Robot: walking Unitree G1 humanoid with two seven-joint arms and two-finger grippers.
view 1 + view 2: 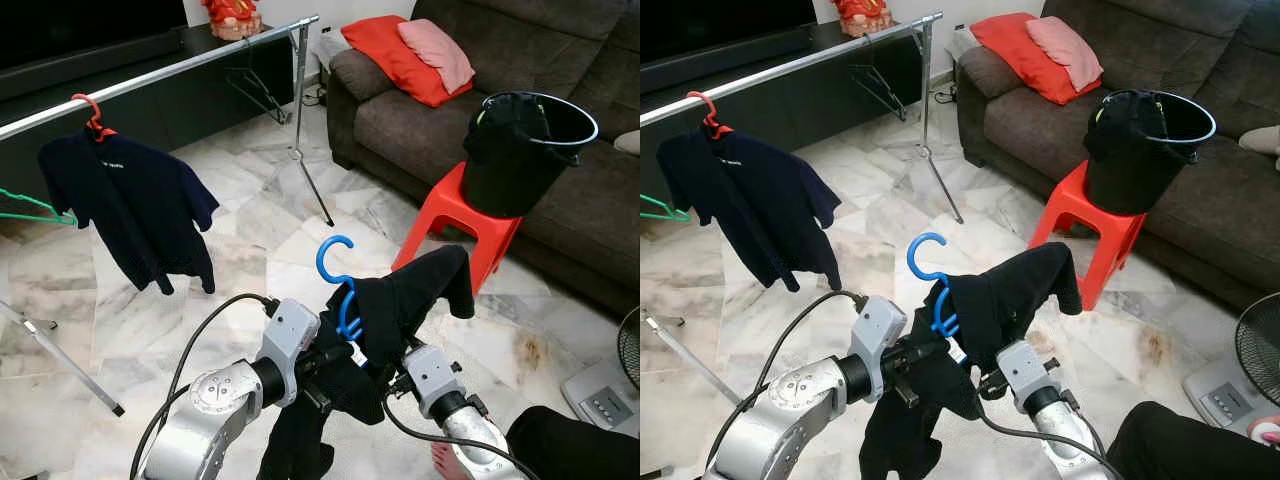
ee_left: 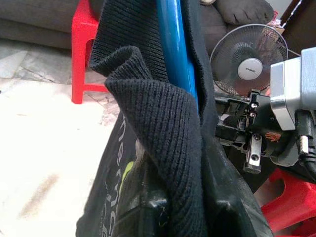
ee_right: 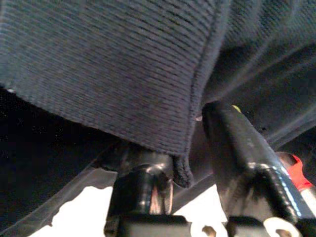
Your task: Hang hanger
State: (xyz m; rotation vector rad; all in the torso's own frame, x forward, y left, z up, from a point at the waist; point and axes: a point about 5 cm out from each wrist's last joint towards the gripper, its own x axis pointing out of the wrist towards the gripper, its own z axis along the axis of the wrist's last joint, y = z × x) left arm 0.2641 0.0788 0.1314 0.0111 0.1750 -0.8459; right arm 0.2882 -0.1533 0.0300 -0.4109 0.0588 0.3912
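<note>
1. We stood on a glossy marble floor (image 1: 250, 240) veined in grey and brown, with a silver metal rail (image 1: 150, 78) running across the upper left on thin angled legs.
2. On that rail we saw a dark navy shirt (image 1: 130, 205) hanging limp from a red hanger (image 1: 90, 112); a green hanger (image 1: 30, 208) showed at the left edge and an empty dark wire hanger (image 1: 255, 88) hung further along.
3. To the right stood a dark brown fabric sofa (image 1: 560, 160) with a red cushion (image 1: 385, 55) and a pink one (image 1: 435, 52) on it.
4. Between us and the sofa, a red plastic stool (image 1: 470, 225) carried a round black bucket (image 1: 525, 150) with a thin metal handle.
5. A white fan (image 2: 247, 61) stood low on our right.
6. The blue hanger (image 1: 340, 285), smooth plastic with a curled hook pointing up, was in front of our chest, well short of the rail, with a black ribbed knit garment (image 1: 400, 300) draped over it and trailing down.
7. Our left gripper (image 1: 335, 355) was at the hanger's lower part, its fingers on the garment's ribbed knit edge, with the blue plastic beyond them.
8. Our right gripper (image 3: 190, 182) sat just beneath the garment, the knit hem hanging between its two glossy black fingers (image 3: 237, 143); we could not tell whether they pinched it.
</note>
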